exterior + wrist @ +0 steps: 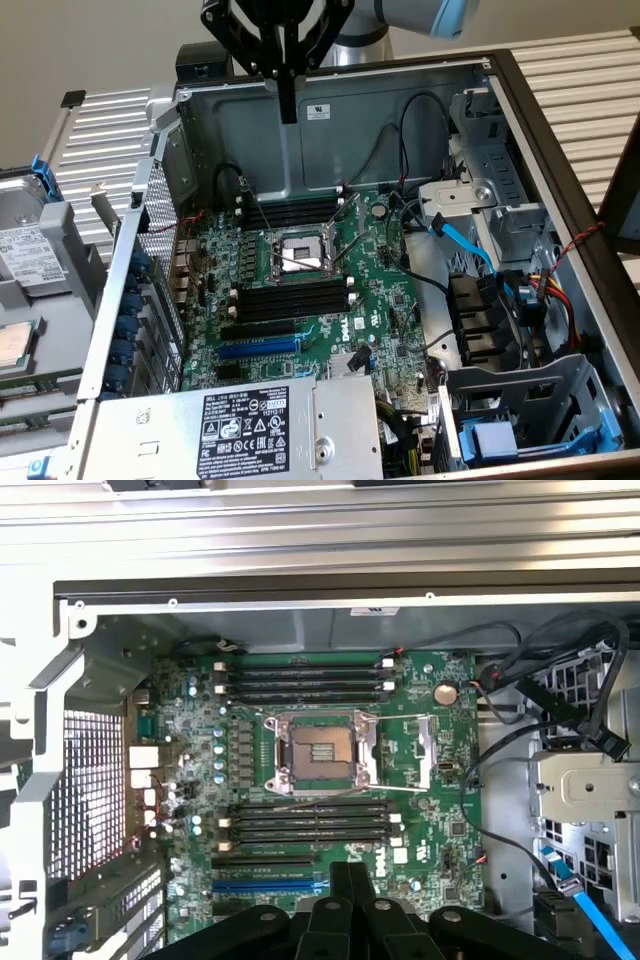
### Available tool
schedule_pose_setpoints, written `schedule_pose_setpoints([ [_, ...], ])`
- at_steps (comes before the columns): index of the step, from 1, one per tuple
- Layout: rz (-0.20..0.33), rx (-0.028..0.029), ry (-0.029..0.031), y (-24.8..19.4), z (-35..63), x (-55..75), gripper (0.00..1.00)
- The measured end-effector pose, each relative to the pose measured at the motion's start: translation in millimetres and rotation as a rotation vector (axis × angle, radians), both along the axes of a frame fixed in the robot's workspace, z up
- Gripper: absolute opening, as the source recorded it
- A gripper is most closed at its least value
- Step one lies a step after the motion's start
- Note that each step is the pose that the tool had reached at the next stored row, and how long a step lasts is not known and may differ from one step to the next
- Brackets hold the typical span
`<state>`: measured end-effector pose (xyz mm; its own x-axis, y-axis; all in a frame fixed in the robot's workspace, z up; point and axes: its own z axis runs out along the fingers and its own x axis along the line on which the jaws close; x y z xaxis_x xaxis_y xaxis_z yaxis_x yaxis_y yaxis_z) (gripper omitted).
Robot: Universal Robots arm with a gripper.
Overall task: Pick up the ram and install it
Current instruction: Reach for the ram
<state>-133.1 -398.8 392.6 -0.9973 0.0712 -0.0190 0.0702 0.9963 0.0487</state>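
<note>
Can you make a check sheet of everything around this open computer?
Surface: green motherboard lies flat in the open case.
Job's things: black memory slots beside the processor socket look empty.
Clutter: labelled metal part outside the case, exterior view's left.
Grippers: gripper shut, nothing seen in it, above the case.
Cables: blue cable and black cables, exterior view's right.
Surroundings: pale ribbed panels around the case.

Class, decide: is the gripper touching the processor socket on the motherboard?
Apart. The exterior view shows the gripper hanging well above the open case, with clear space between it and the processor socket below.
</note>
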Motion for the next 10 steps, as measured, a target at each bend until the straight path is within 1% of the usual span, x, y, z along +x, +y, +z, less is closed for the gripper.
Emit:
schedule_pose_setpoints([
  [10, 0.0, -0.0001, 0.0, 0.0, -0.1, -44.0, 0.11],
])
